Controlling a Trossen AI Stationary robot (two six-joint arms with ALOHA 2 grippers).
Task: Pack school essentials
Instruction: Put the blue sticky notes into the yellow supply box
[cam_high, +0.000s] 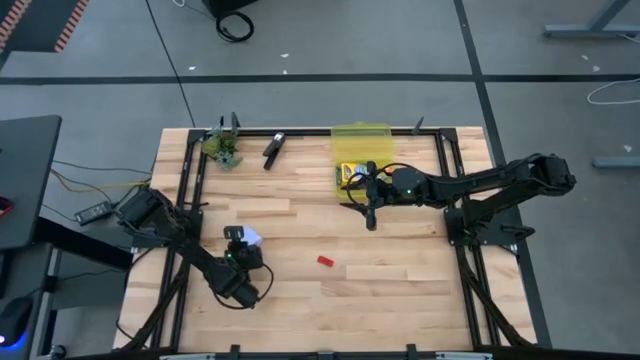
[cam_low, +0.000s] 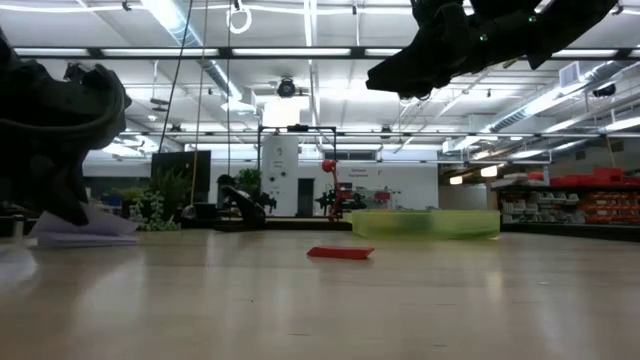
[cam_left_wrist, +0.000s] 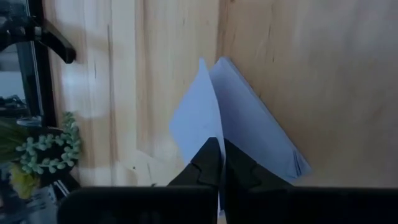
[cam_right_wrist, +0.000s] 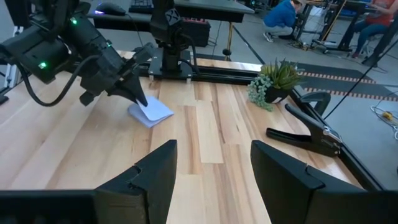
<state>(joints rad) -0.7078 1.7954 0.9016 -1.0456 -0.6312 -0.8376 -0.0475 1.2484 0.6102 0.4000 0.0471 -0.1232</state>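
While your left gripper (cam_left_wrist: 219, 163) sits pinched together on the top sheet of the light-blue square pad (cam_left_wrist: 249, 127), treat that pad as light, thin and floppy. In the high view it lies at lower left of centre on the wooden table (cam_high: 400, 290). One leaf stands up between the fingers; the stack looks likely to fan or tear, so you would do better gripping the whole thickness at an edge. Your right gripper (cam_right_wrist: 211, 171), fingers apart and empty, hovers at centre right beside the yellow-green crayon box (cam_high: 350, 172) in the translucent bin (cam_high: 362, 135). A tiny red piece (cam_high: 324, 261) lies loose, low of centre.
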